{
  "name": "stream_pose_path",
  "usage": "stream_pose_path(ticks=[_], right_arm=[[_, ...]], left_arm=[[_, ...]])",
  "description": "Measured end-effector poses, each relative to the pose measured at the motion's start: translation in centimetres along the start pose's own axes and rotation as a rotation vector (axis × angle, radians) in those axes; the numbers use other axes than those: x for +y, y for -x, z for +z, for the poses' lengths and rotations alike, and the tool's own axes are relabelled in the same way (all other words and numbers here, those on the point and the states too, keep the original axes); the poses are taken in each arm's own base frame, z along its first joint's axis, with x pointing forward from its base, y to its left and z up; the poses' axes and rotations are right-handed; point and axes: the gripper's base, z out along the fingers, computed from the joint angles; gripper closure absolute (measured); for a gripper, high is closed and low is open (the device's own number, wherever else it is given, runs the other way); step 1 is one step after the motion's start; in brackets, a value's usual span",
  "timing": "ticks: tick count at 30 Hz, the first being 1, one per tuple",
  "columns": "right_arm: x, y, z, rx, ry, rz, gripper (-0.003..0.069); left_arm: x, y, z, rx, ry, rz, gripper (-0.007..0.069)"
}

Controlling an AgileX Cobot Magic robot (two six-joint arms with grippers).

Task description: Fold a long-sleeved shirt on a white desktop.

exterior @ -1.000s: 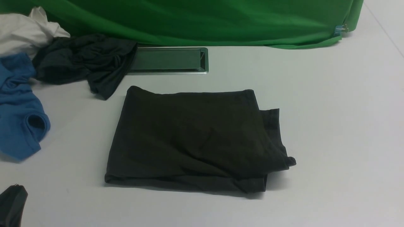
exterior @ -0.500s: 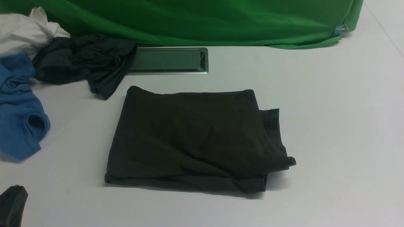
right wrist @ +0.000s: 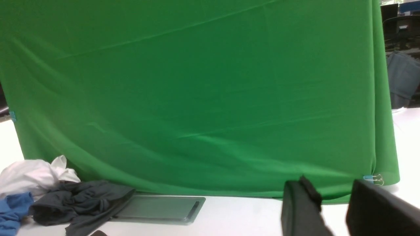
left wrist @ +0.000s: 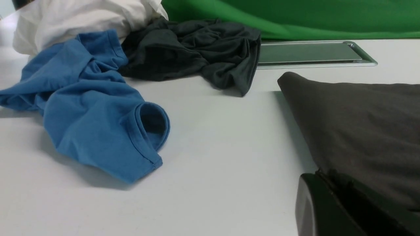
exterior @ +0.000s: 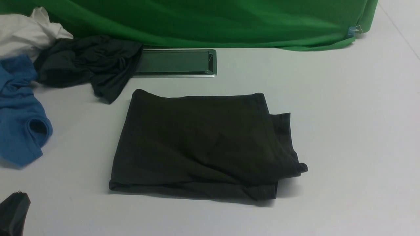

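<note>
The long-sleeved shirt (exterior: 200, 147) was plain olive-black, the desktop (exterior: 344, 131) white, the backdrop (exterior: 213, 19) green, one crumpled garment (exterior: 19, 124) blue.

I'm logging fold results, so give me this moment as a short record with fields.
shirt: long-sleeved shirt folded into a rough rectangle, flat on the white desktop
loose part: one flap sticks out at its right edge
left tool: shut, near the table's left front, holding nothing
right tool: jaws apart, empty, raised
nearby: blue garment, charcoal garment, white garment piled far left
</note>
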Motion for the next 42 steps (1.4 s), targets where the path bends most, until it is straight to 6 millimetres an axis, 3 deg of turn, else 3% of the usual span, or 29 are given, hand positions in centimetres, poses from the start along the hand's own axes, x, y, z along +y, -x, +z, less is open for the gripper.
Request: stream_pose_path(ticks=[15, 24, 33, 42], right_arm=[[-0.1, -0.5, -0.4, -0.013, -0.002, -0.001, 0.0419], [-1.0, -5.2, 0.0, 0.119, -0.028, -0.002, 0.0419], [-2.4, -9.6, -1.2, 0.144, -0.118, -0.005, 0.0419], [-3.3, -11.5, -1.8, 0.223, -0.237, 0.001, 0.0419]], left_arm=[[0.0, 0.2, -0.3, -0.036, 0.002, 0.0, 0.0606], [0.0, 0.8, -0.5, -0.12, 0.004, -0.001, 0.0606], [0.0, 0.8, -0.5, -0.124, 0.004, -0.001, 0.0606], [0.0, 0.9, -0.5, -0.128, 0.004, 0.0, 0.0606]])
